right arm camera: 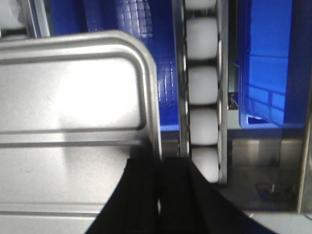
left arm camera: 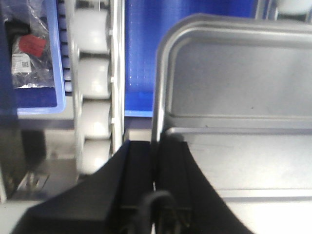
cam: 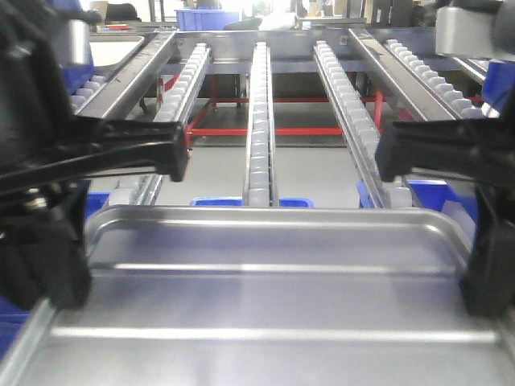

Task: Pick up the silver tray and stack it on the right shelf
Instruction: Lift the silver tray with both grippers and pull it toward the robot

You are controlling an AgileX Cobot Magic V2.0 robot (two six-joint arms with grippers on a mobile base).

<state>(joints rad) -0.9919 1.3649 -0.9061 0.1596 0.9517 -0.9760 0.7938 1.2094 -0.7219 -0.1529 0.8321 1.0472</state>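
The silver tray [cam: 265,297] fills the foreground, shiny, with two raised ridges across its floor, and it is held level between both grippers. My left gripper [cam: 58,273] is shut on its left rim; in the left wrist view the black fingers [left arm camera: 141,165] pinch the rim of the silver tray [left arm camera: 234,83]. My right gripper [cam: 484,273] is shut on the right rim, and the right wrist view shows its fingers [right arm camera: 175,185] clamping the edge of the silver tray [right arm camera: 73,97]. The tray's far edge hangs just before the roller lanes of the right shelf [cam: 259,121].
White rollers [left arm camera: 92,73] run close beside the tray's left corner, and another roller lane [right arm camera: 202,83] runs beside its right corner. Blue bins [cam: 249,202] sit below the rack; one blue bin [left arm camera: 34,58] holds bagged parts. A pale tray [cam: 117,50] lies on the left rack.
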